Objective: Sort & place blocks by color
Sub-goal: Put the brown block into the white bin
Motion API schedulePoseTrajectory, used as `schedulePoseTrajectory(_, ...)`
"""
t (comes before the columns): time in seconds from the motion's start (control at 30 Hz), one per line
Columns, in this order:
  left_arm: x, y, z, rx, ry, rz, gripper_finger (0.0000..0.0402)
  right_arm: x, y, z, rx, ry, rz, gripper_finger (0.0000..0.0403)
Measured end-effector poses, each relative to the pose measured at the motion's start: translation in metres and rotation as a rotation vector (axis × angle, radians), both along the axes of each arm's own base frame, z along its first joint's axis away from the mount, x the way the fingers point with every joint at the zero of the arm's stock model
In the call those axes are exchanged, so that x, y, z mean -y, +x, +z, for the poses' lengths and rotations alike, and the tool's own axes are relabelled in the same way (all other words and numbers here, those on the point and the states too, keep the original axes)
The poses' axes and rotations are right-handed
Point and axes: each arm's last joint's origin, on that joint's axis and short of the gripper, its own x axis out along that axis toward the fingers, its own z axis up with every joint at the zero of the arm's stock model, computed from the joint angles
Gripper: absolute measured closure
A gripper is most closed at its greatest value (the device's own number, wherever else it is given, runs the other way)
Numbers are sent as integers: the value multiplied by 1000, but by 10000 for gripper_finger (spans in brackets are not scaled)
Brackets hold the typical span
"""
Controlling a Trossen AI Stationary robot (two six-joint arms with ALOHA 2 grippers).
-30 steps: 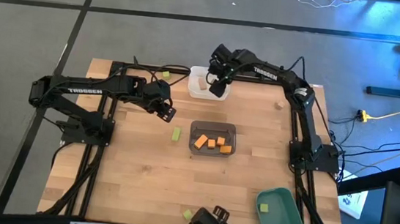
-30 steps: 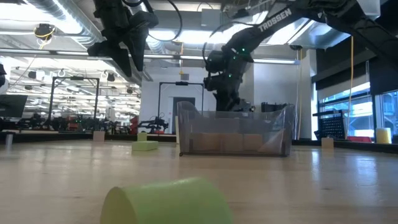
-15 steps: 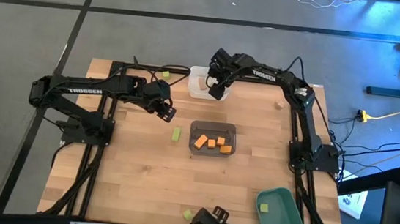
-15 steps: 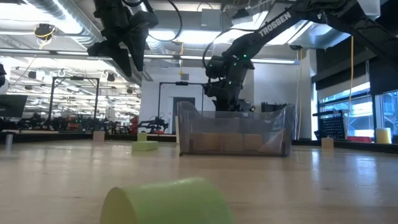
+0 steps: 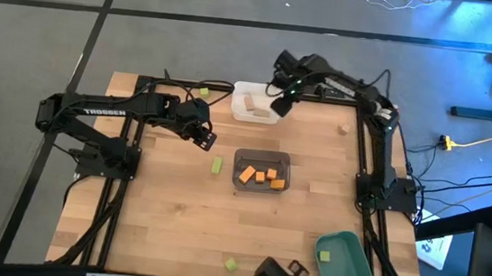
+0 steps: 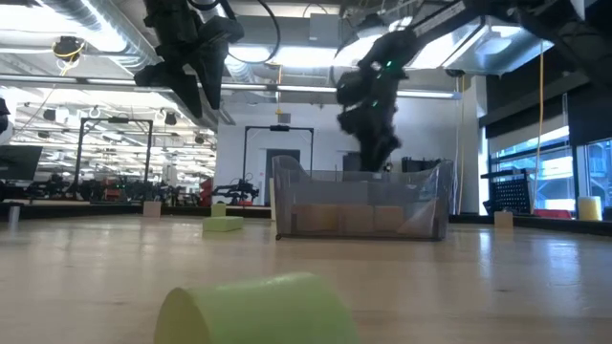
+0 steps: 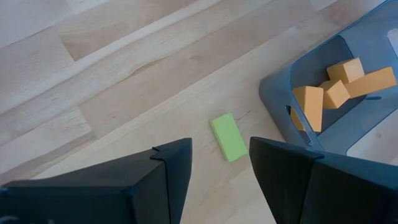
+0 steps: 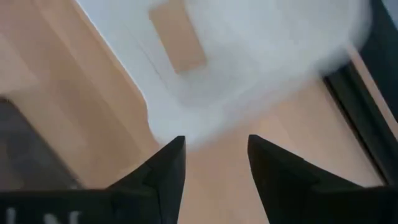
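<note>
My left gripper point(image 5: 205, 139) point(image 7: 221, 162) hangs open above the table, holding nothing, with a light green block point(image 5: 216, 165) point(image 7: 228, 137) lying flat on the wood just beyond its fingertips. My right gripper point(image 5: 281, 105) point(image 8: 214, 155) is open and empty beside the right wall of the white bin point(image 5: 252, 91) point(image 8: 249, 56), where a tan block point(image 5: 247, 105) point(image 8: 177, 35) lies. Several orange blocks point(image 5: 260, 176) point(image 7: 336, 93) sit in the dark grey bin point(image 5: 263, 156). In the low view the left gripper point(image 6: 196, 67) is at upper left and the right gripper point(image 6: 378, 124) shows blurred behind the grey bin point(image 6: 361, 205).
Loose blocks lie on the table: a green one point(image 5: 203, 91) near the far edge, a tan one point(image 5: 343, 127) at the far right, and a green one point(image 5: 231, 264) point(image 6: 256, 306) by the near edge. The green bin point(image 5: 350, 275) at the near right holds a green block point(image 5: 325, 255).
My right gripper has moved from over the white bin toward the table's right, rising a little, and now stands beside the bin's right wall. The left arm has kept still.
</note>
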Motion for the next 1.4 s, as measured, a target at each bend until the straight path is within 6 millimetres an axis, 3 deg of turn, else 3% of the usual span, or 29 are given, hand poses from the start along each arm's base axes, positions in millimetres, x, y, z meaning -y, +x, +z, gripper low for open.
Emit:
schedulePoseTrajectory(0.13,0,0,0,-1,0,-1,249,-7,-26,29,-53,-8,-49,229)
schedulePoseTrajectory(0.3,0,0,0,-1,1,-2,249,-14,-55,48,-244,-84,-100,229)
schedulePoseTrajectory(0.63,0,0,0,-1,2,-2,249,-6,-90,64,-308,-67,-206,228)
schedulePoseTrajectory(0.73,0,0,0,-2,7,1,249,-15,-106,65,-317,-59,-194,228)
schedulePoseTrajectory(1.03,0,0,0,-1,8,4,249,-39,-155,31,-253,-103,-298,228)
schedulePoseTrajectory(1.2,0,0,0,10,-2,22,249,-40,-173,3,-314,-36,-409,228)
schedulePoseTrajectory(1.4,-1,2,1,29,1,24,249,-30,-187,-22,-256,-26,-572,228)
